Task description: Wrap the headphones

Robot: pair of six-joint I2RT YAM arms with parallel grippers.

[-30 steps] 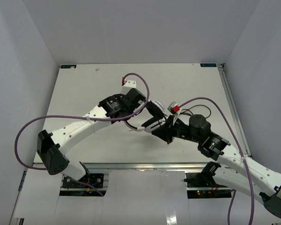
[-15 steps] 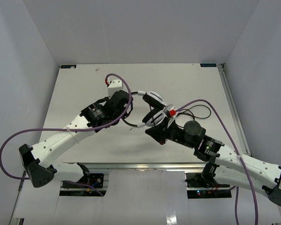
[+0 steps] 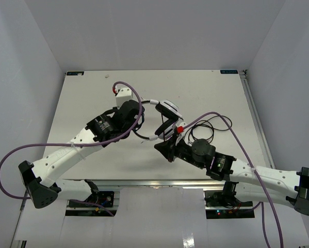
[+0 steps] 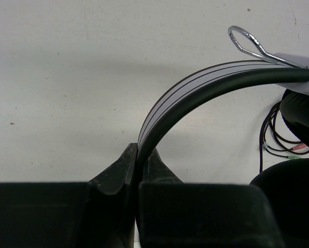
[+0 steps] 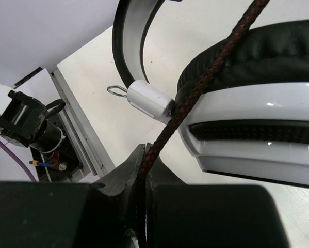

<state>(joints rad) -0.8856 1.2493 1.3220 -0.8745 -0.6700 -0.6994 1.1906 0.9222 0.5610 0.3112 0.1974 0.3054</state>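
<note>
The headphones (image 3: pixel 167 111) are held up above mid-table, white-and-black ear cups stacked and the thin headband arching left. My left gripper (image 3: pixel 140 122) is shut on the headband (image 4: pixel 195 88), which rises from between its fingers (image 4: pixel 139 157) in the left wrist view. My right gripper (image 3: pixel 162 146) sits just in front of the ear cups and is shut on the black-and-red braided cord (image 5: pixel 195 93), pinched between its fingers (image 5: pixel 144 163). The cord runs up across the white ear cup (image 5: pixel 257 129). The rest of the cord (image 3: pixel 206 129) lies in loose loops to the right.
Purple robot cables (image 3: pixel 4 170) arc over both arms. The table's front rail and a clamp mount (image 5: pixel 25 124) lie in front of the right gripper. White walls enclose the table on three sides. A metal wire loop (image 4: pixel 247 44) sticks out by the headband slider.
</note>
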